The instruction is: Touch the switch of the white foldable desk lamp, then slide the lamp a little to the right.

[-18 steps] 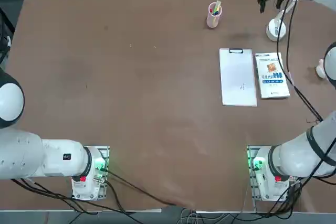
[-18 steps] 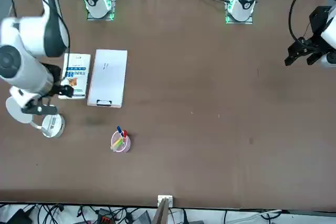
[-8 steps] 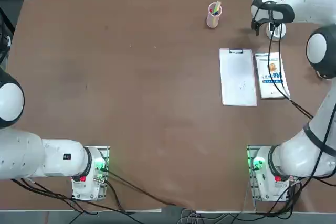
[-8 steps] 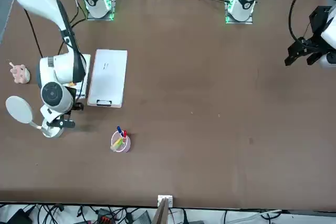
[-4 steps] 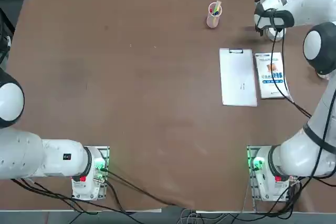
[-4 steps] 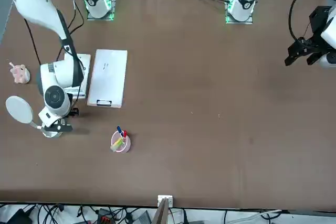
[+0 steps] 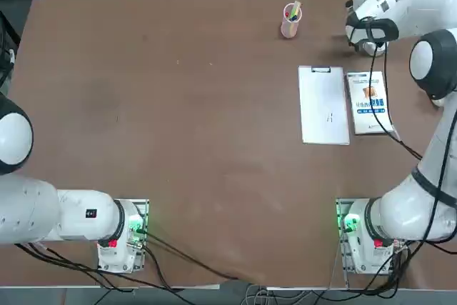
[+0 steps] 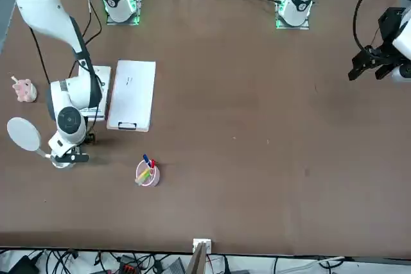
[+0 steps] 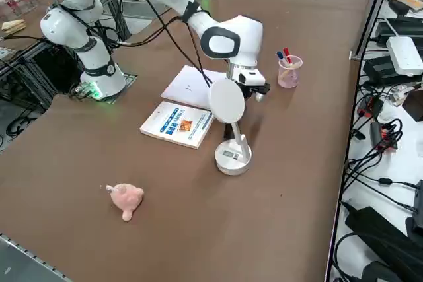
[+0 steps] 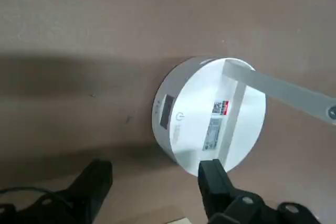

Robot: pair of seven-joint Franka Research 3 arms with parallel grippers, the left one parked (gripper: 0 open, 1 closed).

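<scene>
The white foldable desk lamp stands at the table's far right, with its round disc base on the brown top and its flat oval head raised on the slim arm. In the wrist view the base fills the middle, and the power symbol of the switch shows on its top. My right gripper hovers just over the base and is open, holding nothing. One fingertip overlaps the base's rim. From the front, the gripper covers part of the base. In the top view the gripper hides most of the lamp.
A pink pen cup stands to the lamp's left. A white clipboard and a blue-and-white book lie side by side nearer the robot. A small pink toy sits near the right edge.
My right arm has swung in from above the lamp and come down over its base, drifting slightly rightward in the last half second. The lamp has stayed in place.
</scene>
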